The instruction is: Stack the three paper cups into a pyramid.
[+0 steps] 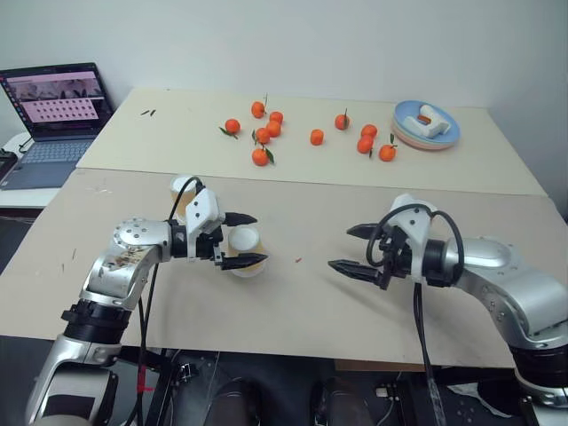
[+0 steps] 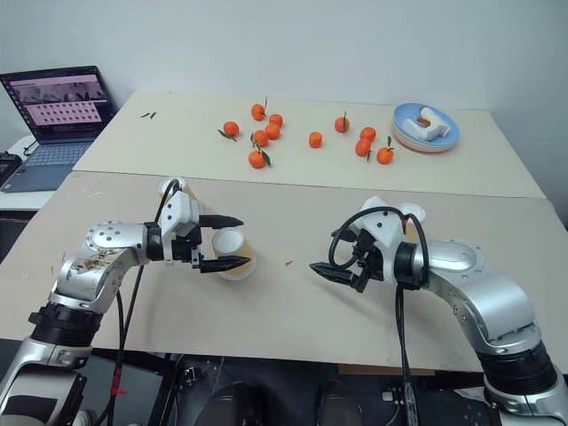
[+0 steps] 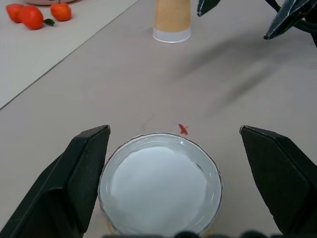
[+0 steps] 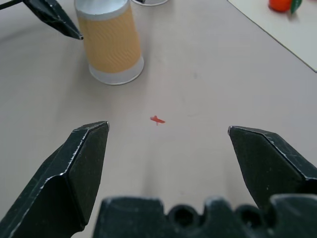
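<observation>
Between the open left hand's [image 1: 240,240] fingers stands a paper cup [image 1: 246,250].

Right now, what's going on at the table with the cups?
No pyramid yet. The left gripper has its fingers open around an inverted paper cup on the table, one finger on each side, not closed on it. A second cup stands behind that arm, and a third cup sits behind the right arm. The right gripper hangs open over bare table, holding nothing. Tangerines and a stack of plates lie farther back.
</observation>
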Available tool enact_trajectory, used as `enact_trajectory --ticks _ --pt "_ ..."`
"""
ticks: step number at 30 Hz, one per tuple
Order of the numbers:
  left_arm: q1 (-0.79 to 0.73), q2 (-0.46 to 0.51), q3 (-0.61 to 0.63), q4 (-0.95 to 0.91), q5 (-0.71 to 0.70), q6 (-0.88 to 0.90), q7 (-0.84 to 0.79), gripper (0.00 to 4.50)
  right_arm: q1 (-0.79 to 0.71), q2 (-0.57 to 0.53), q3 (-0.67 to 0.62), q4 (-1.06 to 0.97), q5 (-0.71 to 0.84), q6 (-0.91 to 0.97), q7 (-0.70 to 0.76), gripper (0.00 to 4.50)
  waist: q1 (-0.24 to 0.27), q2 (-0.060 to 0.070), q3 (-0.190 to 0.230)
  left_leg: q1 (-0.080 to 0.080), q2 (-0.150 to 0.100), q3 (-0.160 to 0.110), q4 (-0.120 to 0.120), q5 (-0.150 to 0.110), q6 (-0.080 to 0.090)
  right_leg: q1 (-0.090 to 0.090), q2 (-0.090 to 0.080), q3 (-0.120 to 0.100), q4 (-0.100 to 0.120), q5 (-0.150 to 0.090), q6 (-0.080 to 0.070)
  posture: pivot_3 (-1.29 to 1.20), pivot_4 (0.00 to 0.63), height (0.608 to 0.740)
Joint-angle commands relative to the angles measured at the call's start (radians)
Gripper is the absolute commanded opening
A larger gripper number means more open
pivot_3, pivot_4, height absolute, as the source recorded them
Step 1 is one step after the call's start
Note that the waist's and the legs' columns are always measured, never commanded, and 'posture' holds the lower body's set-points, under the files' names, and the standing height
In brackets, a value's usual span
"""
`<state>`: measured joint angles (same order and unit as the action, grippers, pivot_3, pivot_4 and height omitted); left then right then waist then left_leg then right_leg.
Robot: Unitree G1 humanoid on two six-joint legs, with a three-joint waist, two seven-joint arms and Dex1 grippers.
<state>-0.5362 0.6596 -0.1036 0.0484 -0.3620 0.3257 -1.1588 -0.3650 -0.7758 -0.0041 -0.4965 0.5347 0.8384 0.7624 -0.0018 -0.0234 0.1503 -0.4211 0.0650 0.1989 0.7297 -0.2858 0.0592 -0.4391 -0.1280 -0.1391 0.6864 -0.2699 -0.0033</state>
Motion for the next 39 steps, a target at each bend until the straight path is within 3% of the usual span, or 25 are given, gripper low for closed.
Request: enact_trajectory --ticks 1,15,18,21,22,28,33,39 --pt "-0.018 0.002 0.008 0.015 0.01 -0.026 -0.017 4.48 0.018 -0.026 -0.079 -0.039 0.017 0.008 -0.015 4.5 0.0 0.0 0.0 0.0 0.0 0.0 0.0 0.0 0.0 0.0 0.0 0.0 0.0 0.0 0.0 0.0 0.15 0.703" --pt "-0.007 0.023 0.015 0.052 0.052 -0.03 -0.021 4.48 0.039 -0.044 -0.129 -0.016 0.022 -0.004 -0.02 4.5 0.0 0.0 0.0 0.0 0.0 -0.001 0.0 0.0 0.0 0.0 0.0 0.0 0.0 0.0 0.0 0.0 0.15 0.703" --pt "-0.004 0.024 0.016 0.051 0.052 -0.035 -0.024 3.77 0.035 -0.047 -0.13 -0.016 0.025 -0.003 -0.021 4.5 -0.001 0.0 0.0 0.0 0.0 -0.001 0.0 0.0 0.0 0.0 0.0 0.0 0.0 0.0 0.0 0.0 0.15 0.703" --pt "-0.005 0.026 0.019 0.046 0.048 -0.032 -0.025 2.7 0.035 -0.05 -0.127 -0.012 0.021 -0.005 -0.021 4.5 -0.001 0.0 0.0 0.0 0.0 -0.001 0.0 0.0 0.0 0.0 0.0 0.0 0.0 0.0 0.0 0.0 0.15 0.703" --pt "-0.006 0.026 0.019 0.044 0.048 -0.032 -0.025 2.6 0.035 -0.051 -0.124 -0.009 0.017 -0.006 -0.022 4.5 0.0 0.0 0.0 0.0 0.0 -0.001 0.0 0.0 0.0 0.0 0.0 0.0 0.0 0.0 0.0 0.0 0.15 0.703" --pt "-0.05 -0.006 -0.004 0.028 0.039 -0.034 -0.037 2.58 0.034 -0.054 -0.137 0.002 0.009 -0.014 -0.037 4.5 0.0 0.0 0.0 0.0 0.0 -0.001 0.001 0.0 0.0 0.001 0.0 0.0 0.0 0.0 0.0 0.0 0.15 0.703" --pt "-0.142 -0.101 -0.063 0.045 0.042 -0.029 -0.055 2.58 0.025 -0.075 -0.184 0.037 -0.008 -0.019 -0.06 4.5 0.013 0.0 0.0 -0.001 -0.001 -0.002 0.003 0.0 0.0 0.001 -0.001 -0.002 0.0 0.0 0.001 0.0 0.15 0.703" --pt "-0.219 -0.234 -0.148 0.192 0.116 -0.12 -0.051 2.58 0.056 -0.094 -0.24 0.016 -0.006 -0.009 -0.072 4.5 0.011 0.0 0.0 0.0 -0.001 -0.002 0.003 0.0 0.0 0.002 0.0 -0.002 0.0 0.0 0.001 0.0 0.15 0.703"
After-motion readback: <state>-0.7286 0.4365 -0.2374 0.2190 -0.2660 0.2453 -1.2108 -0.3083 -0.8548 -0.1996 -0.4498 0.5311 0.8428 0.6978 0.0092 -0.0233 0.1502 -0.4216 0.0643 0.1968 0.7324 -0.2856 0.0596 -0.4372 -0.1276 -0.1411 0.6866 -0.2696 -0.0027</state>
